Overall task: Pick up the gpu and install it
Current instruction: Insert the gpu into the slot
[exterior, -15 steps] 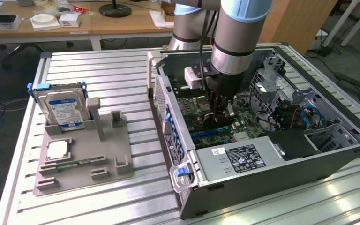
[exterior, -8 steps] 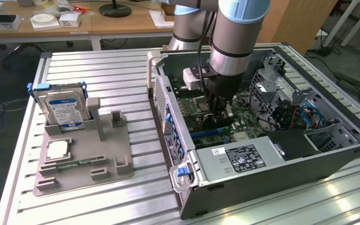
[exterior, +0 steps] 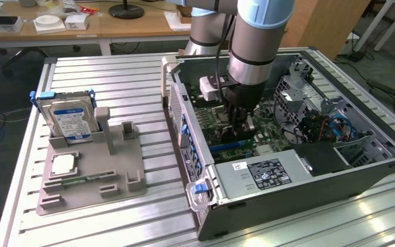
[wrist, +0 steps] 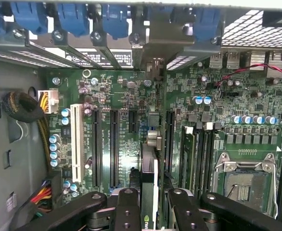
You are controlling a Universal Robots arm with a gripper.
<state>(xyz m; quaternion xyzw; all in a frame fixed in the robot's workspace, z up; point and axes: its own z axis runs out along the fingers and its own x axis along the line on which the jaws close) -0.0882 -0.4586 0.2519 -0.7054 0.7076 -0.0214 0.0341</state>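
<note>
Ribbed metal bench [exterior: 115,82] carries an open computer case [exterior: 362,170] and a grey holder [exterior: 91,175] with the hard drive [exterior: 67,118]. From outside, the gripper [exterior: 242,126] reaches down into the case. At the wrist, the gripper [wrist: 150,202] is clamped on the gpu [wrist: 149,163], edge-on above the motherboard [wrist: 126,101], between the black slots [wrist: 113,144].
</note>
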